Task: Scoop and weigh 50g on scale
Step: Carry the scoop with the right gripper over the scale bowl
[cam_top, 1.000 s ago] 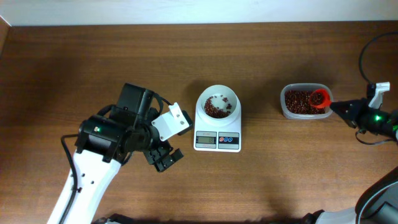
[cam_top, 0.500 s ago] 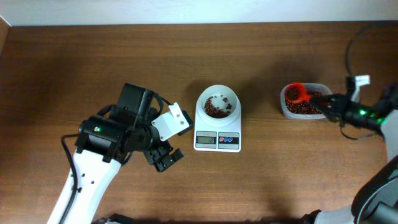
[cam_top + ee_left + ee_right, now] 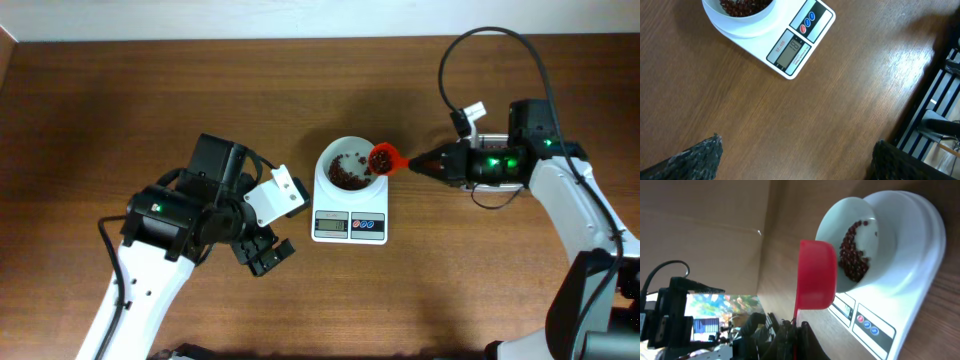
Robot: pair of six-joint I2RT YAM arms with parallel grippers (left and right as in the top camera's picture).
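Observation:
The white scale point(image 3: 350, 226) stands mid-table, its round white bowl point(image 3: 349, 160) holding some red beans. My right gripper point(image 3: 413, 163) is shut on the handle of a red scoop point(image 3: 383, 158), whose bean-filled cup hangs at the bowl's right rim. The right wrist view shows the scoop point(image 3: 815, 275) from outside, against the bowl point(image 3: 860, 215), with the gripper point(image 3: 796, 329) clamped on its thin handle and the scale point(image 3: 905, 305) below. My left gripper point(image 3: 262, 255) is open over bare wood, left of the scale. In the left wrist view its fingers point(image 3: 695, 157) stand wide apart, with the scale point(image 3: 796, 47) ahead.
The clear tub of beans point(image 3: 486, 138) lies mostly hidden under my right arm at the right. A black cable point(image 3: 490, 35) loops above that arm. The left arm's white body point(image 3: 140, 280) fills the lower left.
My right arm has carried the loaded scoop left from the bean tub to the bowl's right rim. The left arm has not moved.

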